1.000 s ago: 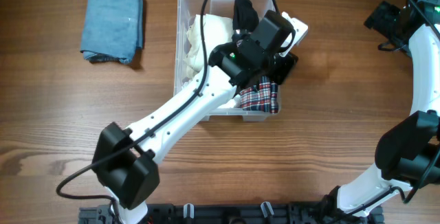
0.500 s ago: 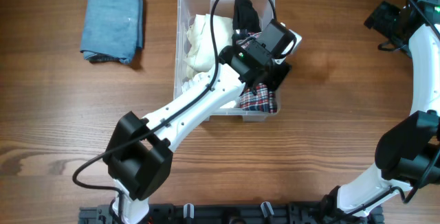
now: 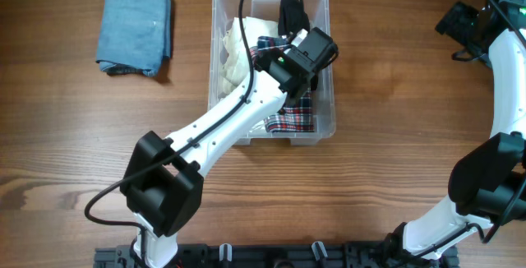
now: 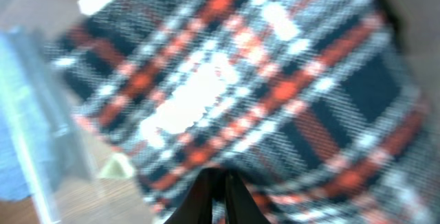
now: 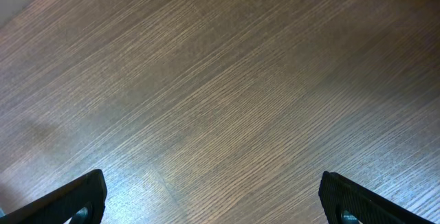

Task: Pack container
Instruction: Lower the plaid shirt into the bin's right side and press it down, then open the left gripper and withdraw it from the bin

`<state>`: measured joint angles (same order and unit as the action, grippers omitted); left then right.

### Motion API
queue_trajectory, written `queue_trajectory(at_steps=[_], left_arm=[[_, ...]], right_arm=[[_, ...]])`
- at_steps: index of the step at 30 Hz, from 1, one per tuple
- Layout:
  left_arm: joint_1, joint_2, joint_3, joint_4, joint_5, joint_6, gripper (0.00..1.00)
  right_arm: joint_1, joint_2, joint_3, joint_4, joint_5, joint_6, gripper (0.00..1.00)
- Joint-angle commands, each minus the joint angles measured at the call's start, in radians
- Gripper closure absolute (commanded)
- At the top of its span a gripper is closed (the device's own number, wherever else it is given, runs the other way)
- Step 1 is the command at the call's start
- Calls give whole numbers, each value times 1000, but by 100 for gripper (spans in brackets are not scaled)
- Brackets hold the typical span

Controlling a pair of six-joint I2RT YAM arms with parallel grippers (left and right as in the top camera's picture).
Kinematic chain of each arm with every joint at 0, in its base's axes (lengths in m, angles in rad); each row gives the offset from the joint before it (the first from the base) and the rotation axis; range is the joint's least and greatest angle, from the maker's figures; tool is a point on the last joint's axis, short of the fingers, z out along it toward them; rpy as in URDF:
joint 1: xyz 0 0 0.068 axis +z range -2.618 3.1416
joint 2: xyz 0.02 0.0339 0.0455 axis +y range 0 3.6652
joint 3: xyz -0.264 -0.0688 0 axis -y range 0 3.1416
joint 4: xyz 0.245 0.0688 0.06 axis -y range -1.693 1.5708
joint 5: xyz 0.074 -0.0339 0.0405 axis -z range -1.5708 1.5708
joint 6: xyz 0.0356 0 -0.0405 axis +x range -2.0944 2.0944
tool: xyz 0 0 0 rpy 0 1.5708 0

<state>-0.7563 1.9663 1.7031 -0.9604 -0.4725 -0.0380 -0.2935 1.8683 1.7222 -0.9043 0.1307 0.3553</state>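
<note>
The container (image 3: 331,95) is a clear plastic bin at the table's back centre. In it lie a white cloth (image 3: 234,54), a black item (image 3: 290,11) and a red, white and navy plaid cloth (image 3: 296,120). My left gripper (image 3: 281,61) is down inside the bin. In the left wrist view its fingers (image 4: 215,179) are shut on the plaid cloth (image 4: 261,80), with the bin's wall (image 4: 34,114) at the left. My right gripper (image 3: 460,21) is far right at the back; its fingers (image 5: 213,186) are wide open and empty over bare wood.
A folded blue towel (image 3: 136,31) lies on the wooden table to the left of the bin. The left arm's cable loops over the bin. The right arm curves along the table's right edge.
My left gripper has moved left from over the bin's right rim to inside the bin, pulling the plaid cloth with it. The right arm has not moved.
</note>
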Motion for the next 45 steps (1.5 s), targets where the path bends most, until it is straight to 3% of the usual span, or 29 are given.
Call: queue_trajectory(at_steps=[1, 7, 15, 25, 37, 40, 45], left_arm=[[23, -57, 6, 6, -99, -3, 93], [54, -74, 6, -6, 2, -50, 96], [129, -72, -14, -19, 355, -53, 96], [113, -57, -190, 123, 590, -108, 96], [52, -129, -98, 186, 519, -97, 96], [54, -145, -98, 241, 410, -97, 96], [59, -106, -98, 329, 403, -97, 96]], right_arm=[[-2, 13, -2, 3, -8, 13, 0], [-2, 13, -2, 3, -8, 13, 0], [-2, 13, -2, 3, -8, 13, 0], [-2, 13, -2, 3, -8, 13, 0], [-2, 13, -2, 3, -8, 13, 0], [-2, 13, -2, 3, -8, 13, 0], [-2, 13, -2, 3, -8, 13, 0]])
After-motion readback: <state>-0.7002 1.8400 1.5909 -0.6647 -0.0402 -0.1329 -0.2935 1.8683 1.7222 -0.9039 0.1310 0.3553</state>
